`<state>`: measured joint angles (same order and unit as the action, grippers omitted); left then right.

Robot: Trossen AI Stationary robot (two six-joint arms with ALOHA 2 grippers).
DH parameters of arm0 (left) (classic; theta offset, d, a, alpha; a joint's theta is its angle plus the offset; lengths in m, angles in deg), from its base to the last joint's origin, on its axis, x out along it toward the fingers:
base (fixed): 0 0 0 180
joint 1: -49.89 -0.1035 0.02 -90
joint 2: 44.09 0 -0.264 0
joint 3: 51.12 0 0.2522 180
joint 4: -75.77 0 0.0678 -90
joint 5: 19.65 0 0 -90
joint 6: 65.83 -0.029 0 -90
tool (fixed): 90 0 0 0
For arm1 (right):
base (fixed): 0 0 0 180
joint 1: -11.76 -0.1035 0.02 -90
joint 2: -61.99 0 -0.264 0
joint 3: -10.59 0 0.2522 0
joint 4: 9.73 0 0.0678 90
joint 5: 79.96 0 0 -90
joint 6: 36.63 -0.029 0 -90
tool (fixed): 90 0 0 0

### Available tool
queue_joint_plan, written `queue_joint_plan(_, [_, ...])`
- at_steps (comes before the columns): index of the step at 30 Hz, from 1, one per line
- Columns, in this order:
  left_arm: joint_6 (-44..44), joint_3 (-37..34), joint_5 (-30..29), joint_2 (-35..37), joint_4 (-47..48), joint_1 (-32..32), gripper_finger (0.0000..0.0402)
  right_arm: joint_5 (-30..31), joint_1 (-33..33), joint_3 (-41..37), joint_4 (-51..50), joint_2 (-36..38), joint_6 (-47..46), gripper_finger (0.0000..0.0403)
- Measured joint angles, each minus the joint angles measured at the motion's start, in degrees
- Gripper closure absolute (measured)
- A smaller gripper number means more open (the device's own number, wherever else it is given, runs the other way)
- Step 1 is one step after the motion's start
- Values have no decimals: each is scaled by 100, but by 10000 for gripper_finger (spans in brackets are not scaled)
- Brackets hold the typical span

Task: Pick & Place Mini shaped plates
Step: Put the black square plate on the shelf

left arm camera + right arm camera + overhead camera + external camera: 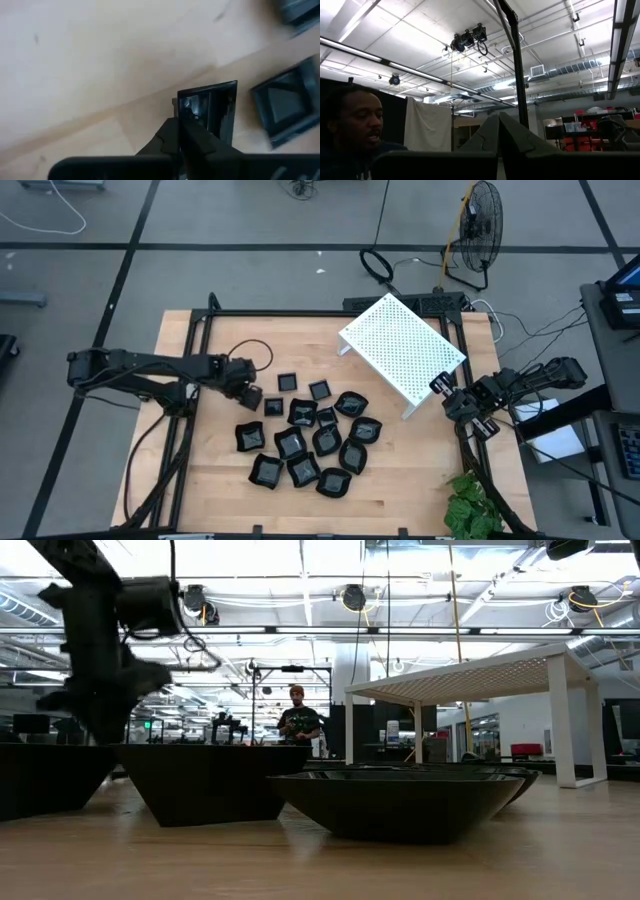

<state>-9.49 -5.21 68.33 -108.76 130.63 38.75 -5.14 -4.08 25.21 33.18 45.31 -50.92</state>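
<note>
Several small glossy black mini plates (310, 442) lie clustered on the middle of the wooden table, resting on their bases; three more sit apart toward the far side (287, 382). In the low view they loom as dark bowls (400, 802). My left gripper (248, 394) hovers just left of the cluster, raised above the table (100, 690), shut on one square plate (212, 112). My right gripper (442, 392) waits at the table's right, beside the white rack, fingers shut (499, 131) and pointing up at the ceiling. My left gripper pinches a small square black plate by one edge of its rim (186, 112) between its two fingers, coming from above and slanting from the table's left. The plate sticks out past the fingertips and appears lifted clear of the wood.
A white perforated rack (402, 348) stands on legs at the far right of the table. A black frame edges the table (300, 314). A leafy plant (470, 505) sits at the near right corner. Bare wood lies left of the cluster (205, 470). A person shows in the right wrist view (350, 130).
</note>
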Motion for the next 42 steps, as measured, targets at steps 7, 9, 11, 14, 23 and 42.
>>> queue_joint_plan(7, [-729,836,-547,408,-56,0,395,0,0,1,-3,0,0,403])
queue_joint_plan(9, [-1047,1117,-840,463,-294,-2,397,0,0,-1,-1,0,1,403])
queue_joint_plan(11, [-1457,1393,-1185,468,-827,-12,393,0,0,-2,-2,2,0,403])
queue_joint_plan(14, [-2364,1830,-1064,378,-1912,-126,391,0,-2,1,-1,2,0,403])
queue_joint_plan(23, [-4242,4294,387,-1393,-2135,-727,398,0,0,-2,-3,2,0,403])
queue_joint_plan(42, [-4955,8584,2345,-5792,-1585,-1810,391,0,0,0,-3,2,0,403])
